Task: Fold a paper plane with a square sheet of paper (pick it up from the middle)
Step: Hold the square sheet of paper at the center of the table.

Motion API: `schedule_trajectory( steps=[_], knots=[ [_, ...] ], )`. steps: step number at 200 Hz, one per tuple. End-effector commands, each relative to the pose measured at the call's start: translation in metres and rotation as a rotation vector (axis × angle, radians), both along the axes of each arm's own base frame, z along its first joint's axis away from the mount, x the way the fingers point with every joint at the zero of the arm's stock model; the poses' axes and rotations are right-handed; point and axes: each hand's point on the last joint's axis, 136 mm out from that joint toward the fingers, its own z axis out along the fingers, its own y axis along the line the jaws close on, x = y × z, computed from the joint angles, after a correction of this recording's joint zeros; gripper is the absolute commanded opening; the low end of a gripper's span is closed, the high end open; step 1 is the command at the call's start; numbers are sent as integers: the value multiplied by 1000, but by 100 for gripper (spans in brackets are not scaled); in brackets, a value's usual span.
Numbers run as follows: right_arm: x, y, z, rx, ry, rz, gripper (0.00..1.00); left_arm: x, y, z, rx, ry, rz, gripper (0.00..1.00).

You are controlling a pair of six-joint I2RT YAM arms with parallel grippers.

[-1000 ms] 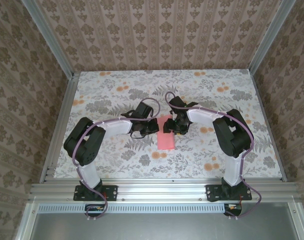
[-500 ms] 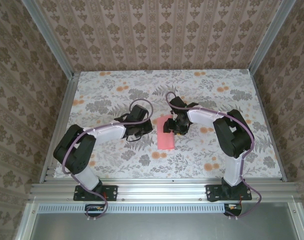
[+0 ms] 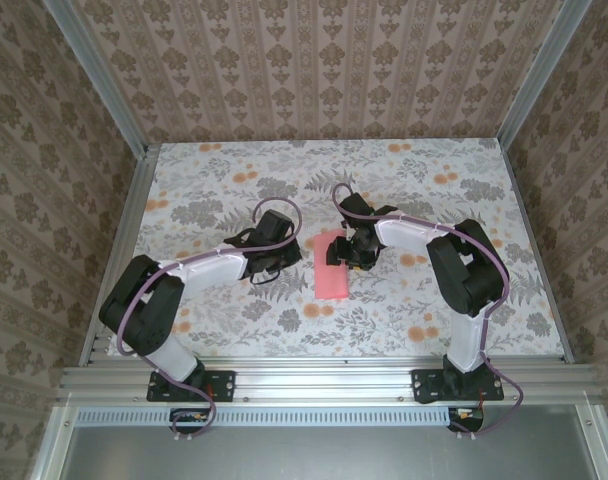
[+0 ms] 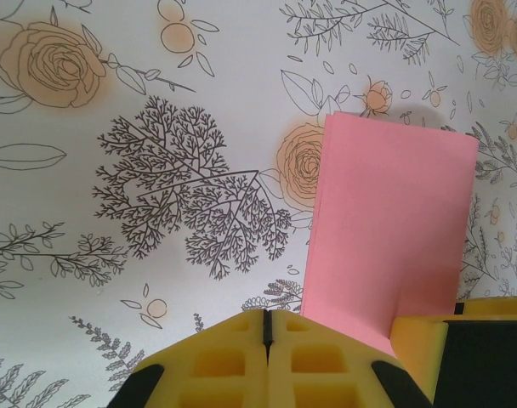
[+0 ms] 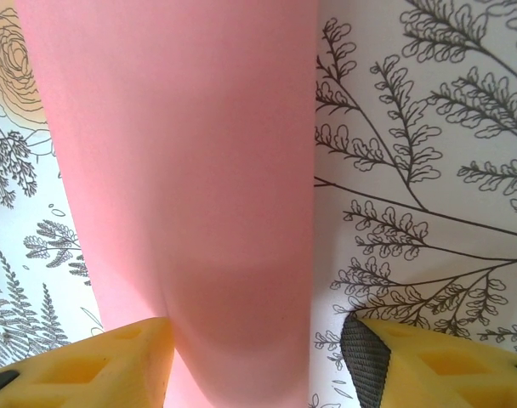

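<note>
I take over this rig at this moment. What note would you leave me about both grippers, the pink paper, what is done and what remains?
Left gripper: shut, empty, close beside the paper.
Right gripper: open, one finger over the paper and the other just off its right long edge, not clamped on it.
Square sheet of paper: on the table between the two arms, folded into a narrow rectangle of layers.
Done: the first folding only.
Left: the pointed nose and the wing folds; it does not have a dart shape yet.
</note>
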Motion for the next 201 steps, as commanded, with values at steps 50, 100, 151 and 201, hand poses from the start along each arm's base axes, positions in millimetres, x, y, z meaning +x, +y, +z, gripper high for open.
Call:
schedule_trajectory(
  steps=[50,100,151,201],
  knots=[
    [-16,-30,-27,-147,51,-9,57,1,-2,10,1,-32,-21,6],
    [-18,-30,-34,-154,72,-2,57,1,-11,14,-11,-40,-72,7],
    [-20,-25,-34,-150,73,38,59,0,-16,11,-17,-29,-81,7],
    [-13,-20,-17,-84,21,13,58,-1,-9,12,1,-35,-56,8]
  ],
)
